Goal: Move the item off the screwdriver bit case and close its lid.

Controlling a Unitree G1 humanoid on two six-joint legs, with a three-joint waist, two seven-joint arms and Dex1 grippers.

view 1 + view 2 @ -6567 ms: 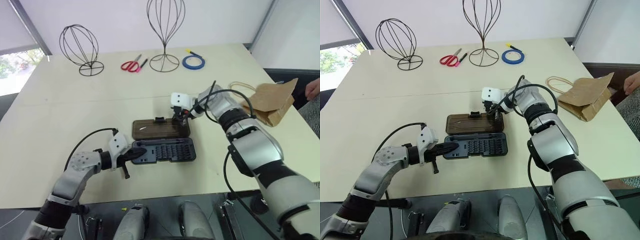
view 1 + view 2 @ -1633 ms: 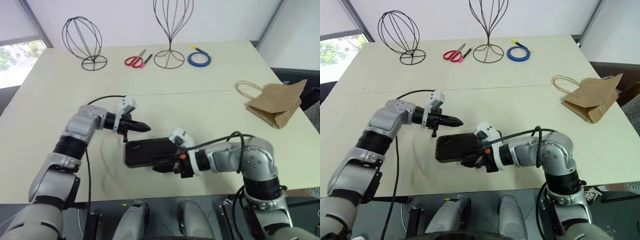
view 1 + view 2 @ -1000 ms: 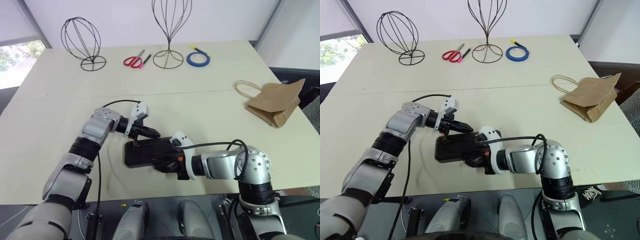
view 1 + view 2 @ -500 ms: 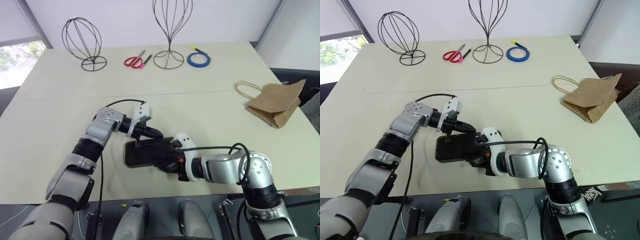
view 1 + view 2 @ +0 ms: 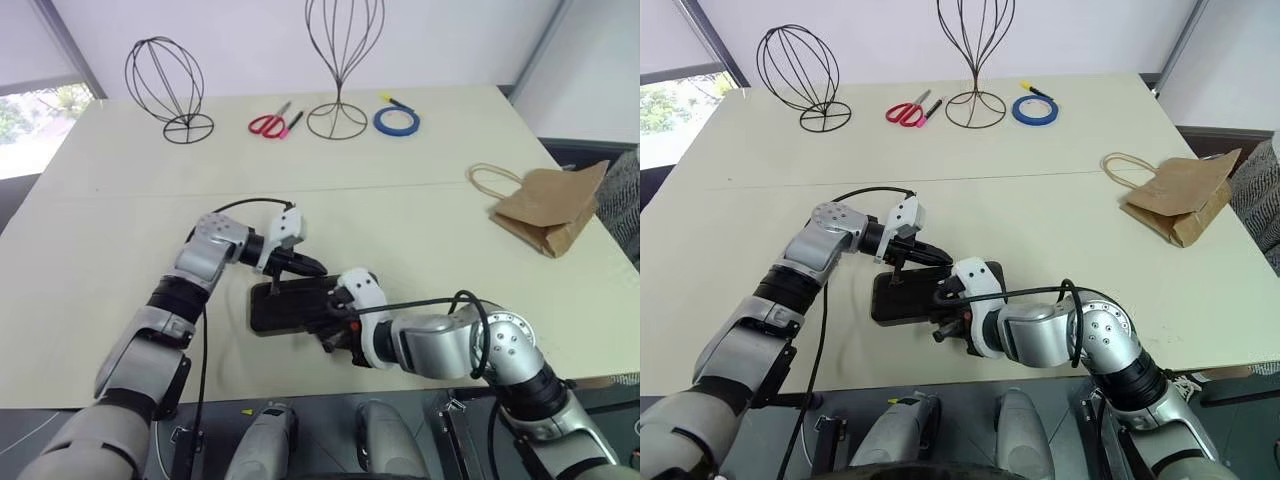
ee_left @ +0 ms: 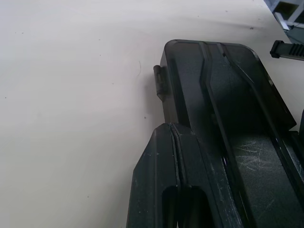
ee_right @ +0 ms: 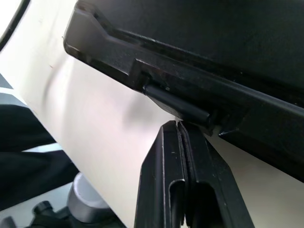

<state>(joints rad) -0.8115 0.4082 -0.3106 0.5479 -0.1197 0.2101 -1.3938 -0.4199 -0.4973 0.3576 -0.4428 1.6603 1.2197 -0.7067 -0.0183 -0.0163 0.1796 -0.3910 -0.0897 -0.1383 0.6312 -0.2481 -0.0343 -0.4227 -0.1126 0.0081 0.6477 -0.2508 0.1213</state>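
The screwdriver bit case [image 5: 288, 305] lies flat near the table's front edge, its dark lid [image 6: 228, 118] down over it. My left gripper [image 5: 316, 269] is shut, and its tip rests at the case's far edge. In the left wrist view its fingertips [image 6: 173, 137] sit on the lid beside a small tab [image 6: 159, 80]. My right gripper [image 5: 943, 322] is shut at the case's near edge. Its fingertips [image 7: 183, 130] touch the latch tab [image 7: 178, 104] there. The item, a brown paper bag [image 5: 548, 208] with looped handles, lies far to the right, apart from the case.
Along the table's back edge stand two wire head forms [image 5: 165, 90] [image 5: 343, 60]. Between and beside them lie red scissors [image 5: 268, 123], a marker and a blue tape roll [image 5: 396, 120].
The case, open in the oldest frames, now lies shut. Over the last second my right wrist turned and its gripper slid a little left along the near edge. My left gripper stayed put.
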